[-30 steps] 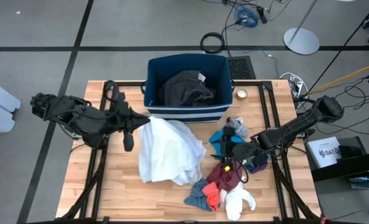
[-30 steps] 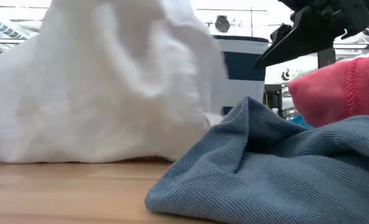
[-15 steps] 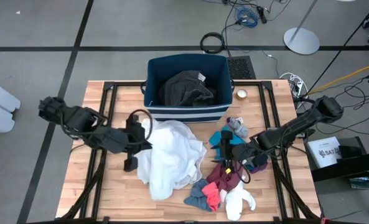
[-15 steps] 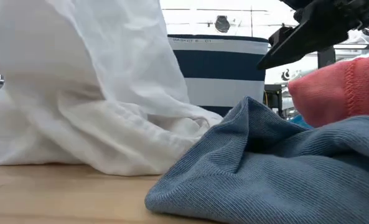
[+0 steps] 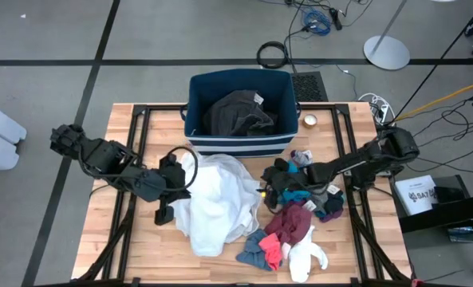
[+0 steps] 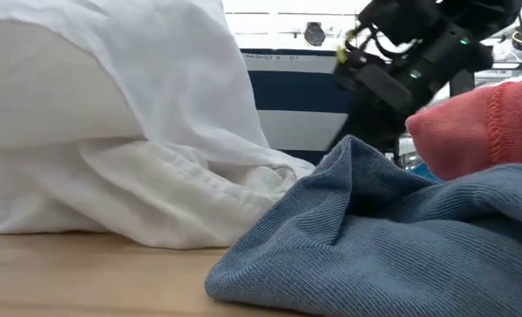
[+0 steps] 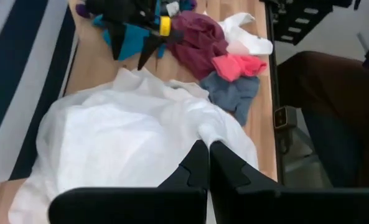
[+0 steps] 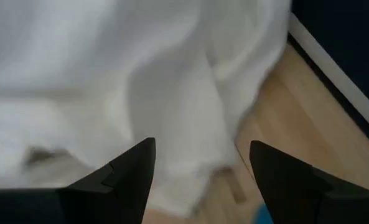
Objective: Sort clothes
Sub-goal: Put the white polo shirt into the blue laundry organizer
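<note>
Fingers of the left gripper (image 7: 208, 163) pinch the large white crumpled fabric garment (image 5: 216, 199) mid-frame; the right gripper (image 8: 200, 163) gapes wide beside its edge.

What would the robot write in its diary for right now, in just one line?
left claw: shut on white garment | right claw: open, facing white garment | dark grey garment: in bin | small clothes: unsorted on table

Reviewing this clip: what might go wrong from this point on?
The left pincer is shut on the white garment; a thin pinch of loose cloth may slip when lifted. The right pincer, open, faces the same garment, so both arms may tug it. Lifting it could also drag the small pieces beside it.
</note>
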### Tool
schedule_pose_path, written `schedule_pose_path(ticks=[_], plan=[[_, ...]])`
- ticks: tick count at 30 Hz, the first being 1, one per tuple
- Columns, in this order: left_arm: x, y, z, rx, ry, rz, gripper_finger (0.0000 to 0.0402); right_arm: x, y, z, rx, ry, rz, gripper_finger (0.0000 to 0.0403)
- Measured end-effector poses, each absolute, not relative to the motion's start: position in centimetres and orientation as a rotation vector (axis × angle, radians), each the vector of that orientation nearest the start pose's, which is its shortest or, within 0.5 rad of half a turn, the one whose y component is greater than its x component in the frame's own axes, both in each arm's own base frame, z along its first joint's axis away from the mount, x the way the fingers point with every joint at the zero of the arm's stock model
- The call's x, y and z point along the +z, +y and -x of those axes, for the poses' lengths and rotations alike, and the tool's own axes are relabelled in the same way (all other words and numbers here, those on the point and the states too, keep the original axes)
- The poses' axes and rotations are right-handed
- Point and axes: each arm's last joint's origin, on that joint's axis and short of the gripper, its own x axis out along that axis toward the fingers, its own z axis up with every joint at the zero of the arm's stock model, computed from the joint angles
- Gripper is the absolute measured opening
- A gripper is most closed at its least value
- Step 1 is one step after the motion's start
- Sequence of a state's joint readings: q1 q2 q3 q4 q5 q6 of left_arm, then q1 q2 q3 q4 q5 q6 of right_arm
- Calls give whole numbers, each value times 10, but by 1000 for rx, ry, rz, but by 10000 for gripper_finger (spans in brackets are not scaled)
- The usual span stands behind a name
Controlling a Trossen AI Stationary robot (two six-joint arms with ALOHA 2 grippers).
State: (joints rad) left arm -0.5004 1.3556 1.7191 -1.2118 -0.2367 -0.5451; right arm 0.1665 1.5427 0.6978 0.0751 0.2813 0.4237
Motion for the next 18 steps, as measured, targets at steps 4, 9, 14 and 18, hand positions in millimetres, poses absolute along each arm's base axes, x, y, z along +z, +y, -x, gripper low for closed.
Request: schedule_pose_path(ticks=[4,9,14,18], plan=[[423,-111,-210,-28,862,185,2,149,34,-292,-306,762,-240,249],[416,-115,-211,-32,884,169,2,146,35,-306,-324,830,-229,249],[411,-121,-211,-51,885,161,2,133,35,-327,-334,953,-196,232],[405,-126,-210,-44,904,183,2,124,37,-344,-267,1029,-183,176]])
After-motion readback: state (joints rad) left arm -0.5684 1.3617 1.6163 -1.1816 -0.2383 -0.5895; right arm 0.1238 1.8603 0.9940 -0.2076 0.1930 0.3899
